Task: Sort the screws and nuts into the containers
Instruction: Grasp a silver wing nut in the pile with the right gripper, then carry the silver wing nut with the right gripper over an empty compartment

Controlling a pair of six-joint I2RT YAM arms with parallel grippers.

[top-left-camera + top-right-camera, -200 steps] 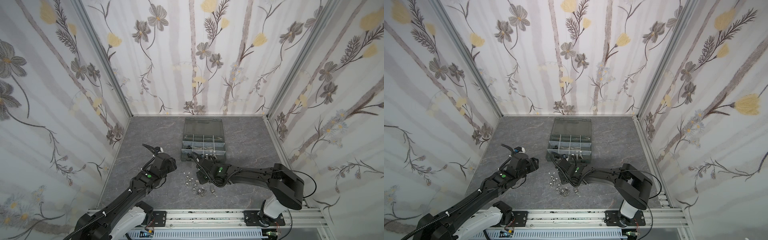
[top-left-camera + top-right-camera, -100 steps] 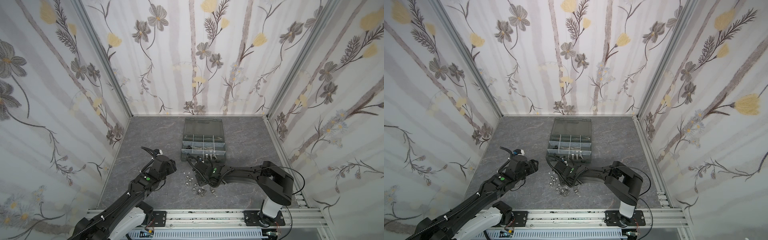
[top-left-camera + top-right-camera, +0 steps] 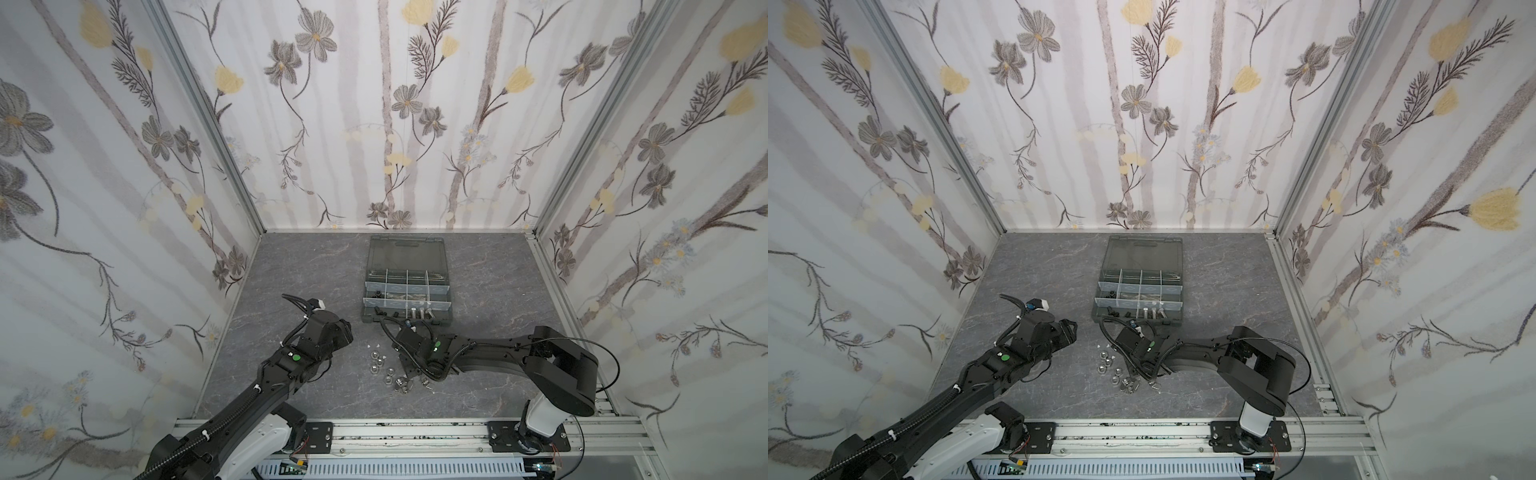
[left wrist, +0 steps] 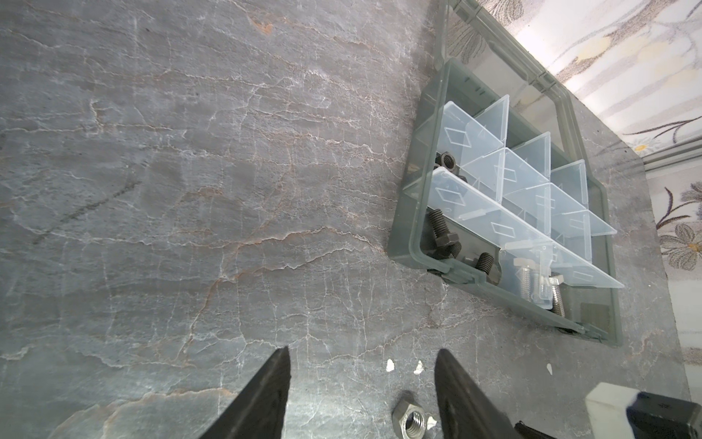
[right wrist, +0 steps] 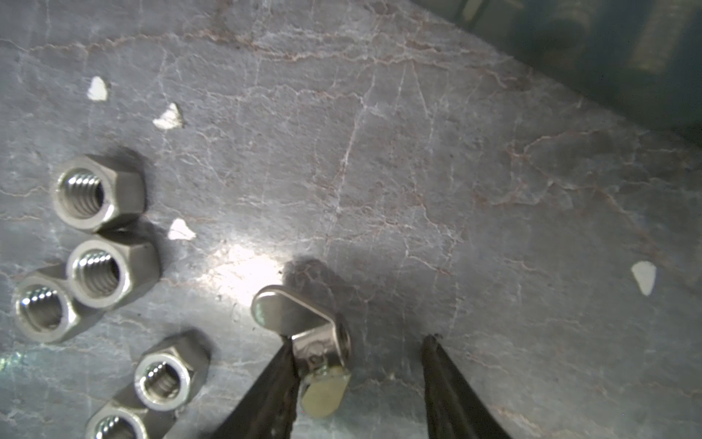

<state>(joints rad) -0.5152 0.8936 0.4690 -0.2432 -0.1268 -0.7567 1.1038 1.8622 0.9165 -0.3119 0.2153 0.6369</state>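
Well, the grey, stone-look desk (image 3: 291, 270) is the biggest thing. Near its back sits the dark grey case (image 3: 405, 254) with its lid open. Inside it are small cells (image 4: 505, 171) split by pale see-through walls.

The left hand (image 4: 362, 351) hangs low over bare desk, to the left of the loose pile. Its two fingers stand wide apart and nothing is between them. One silver hex nut (image 4: 412, 422) lies just beside one finger.

The right hand (image 5: 359, 337) is down at the pile, just in front of the case. Its fingers are apart too, not squeezed shut. A silver wing nut (image 5: 304, 327) lies on the desk between them. It touches one finger (image 5: 277, 376), and the other finger is clear of it.

Black screws (image 4: 440, 232) lie in the front corner cell of the case. Silver bolts (image 4: 526, 281) lie in the cell next to it. A black nut (image 4: 448, 161) sits in an end cell of the row behind.

More silver hex nuts (image 5: 98, 192) lie close together on the desk beside the right hand. Tiny white bits (image 5: 97, 89) are dotted near them.
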